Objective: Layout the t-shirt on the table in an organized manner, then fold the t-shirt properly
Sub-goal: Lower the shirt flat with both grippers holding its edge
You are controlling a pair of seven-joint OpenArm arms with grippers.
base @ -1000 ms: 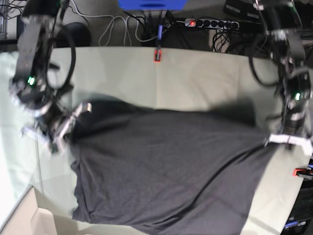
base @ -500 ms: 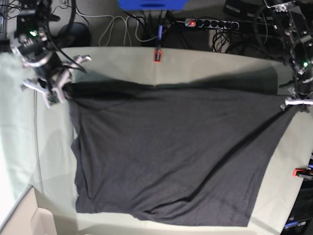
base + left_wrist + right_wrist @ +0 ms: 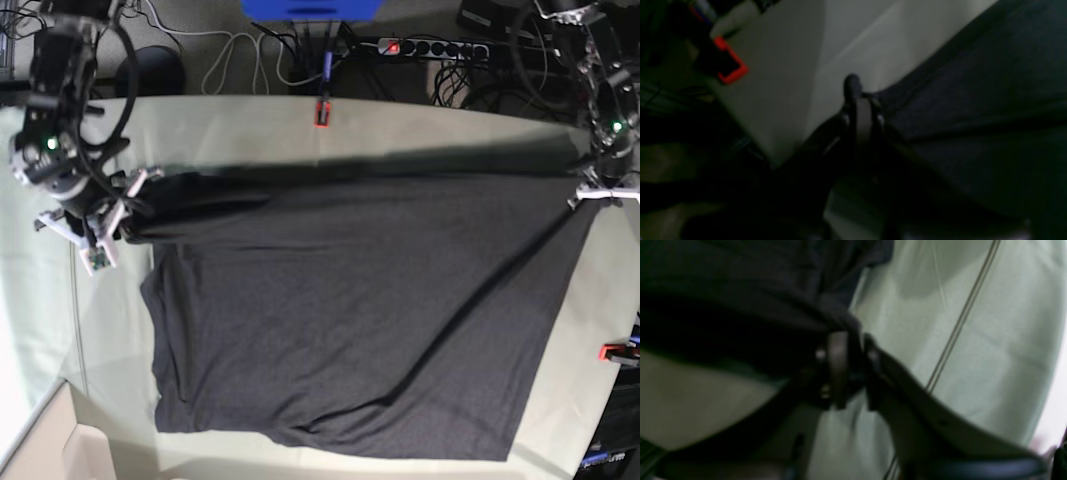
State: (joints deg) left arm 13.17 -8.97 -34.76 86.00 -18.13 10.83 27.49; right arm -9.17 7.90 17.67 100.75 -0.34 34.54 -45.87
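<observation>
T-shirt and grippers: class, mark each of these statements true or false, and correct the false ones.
1. The t-shirt is spread open across the table. True.
2. The shirt is neatly folded in half. False: it lies as one open sheet, with a diagonal crease.
3. The left gripper pinches a corner of the shirt. True.
4. A red clamp sits on the table's far edge. True.
5. The right gripper hangs far from the shirt. False: dark cloth sits between its fingers.

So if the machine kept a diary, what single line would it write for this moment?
stage: spreading | t-shirt: partly on table, far edge held up | left gripper: shut on corner | right gripper: fabric between jaws
</observation>
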